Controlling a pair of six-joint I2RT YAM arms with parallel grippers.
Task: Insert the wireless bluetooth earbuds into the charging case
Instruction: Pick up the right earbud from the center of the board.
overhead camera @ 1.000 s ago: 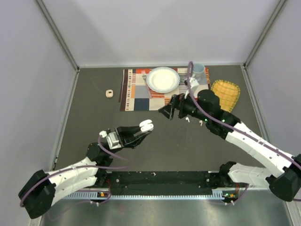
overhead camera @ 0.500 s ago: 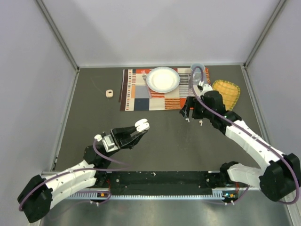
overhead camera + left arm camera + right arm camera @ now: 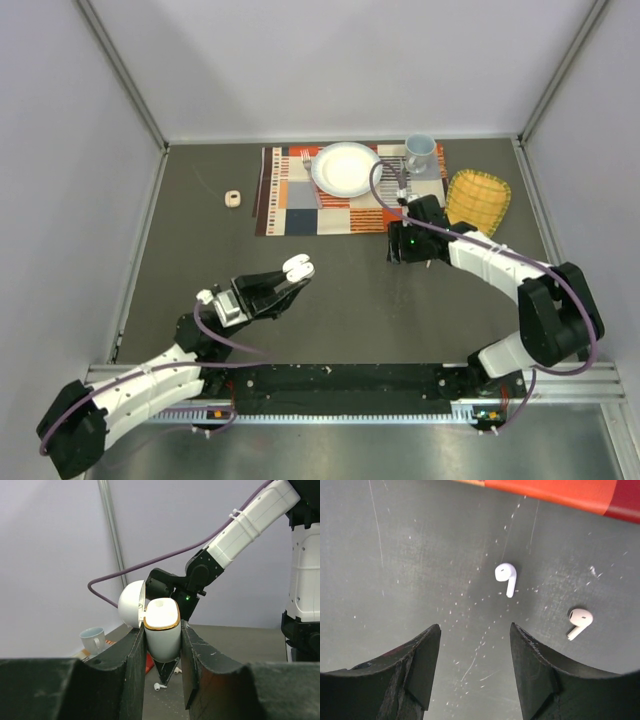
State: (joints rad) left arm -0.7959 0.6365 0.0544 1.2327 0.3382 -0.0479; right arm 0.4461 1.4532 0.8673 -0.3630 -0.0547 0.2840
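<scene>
You had the left gripper (image 3: 162, 647) pinching the charging case (image 3: 161, 622) by its sides, with the case upright, its lid (image 3: 131, 605) swung back and the gold-rimmed mouth facing up. Your right gripper (image 3: 475, 629) pointed down at the table (image 3: 340, 300) with its jaws spread and nothing between them. The first white earbud (image 3: 506, 577) lay on the bare surface just beyond the fingertips, and the second white earbud (image 3: 579, 620) lay off to one side, apart from it; neither was touched. Both lay near the edge of the patterned placemat (image 3: 300, 205). On that placemat stood a white plate (image 3: 346, 168) with a fork (image 3: 306, 160) just beside it and a cup (image 3: 420, 152) at the far right corner. A yellow woven mat (image 3: 478, 197) lay just beside the placemat on the right. A small beige item (image 3: 232, 198), too small to identify, sat well apart on the left. The two grippers were well apart. Overhead, the right wrist (image 3: 412, 238) covered one earbud, and only the right wrist view showed the jaw gap. Only the left wrist view showed the open lid and gold rim; overhead the case was a white blob at the fingertips. That view also showed both earbuds on the table below the case, with the right arm (image 3: 200, 575) standing behind it
</scene>
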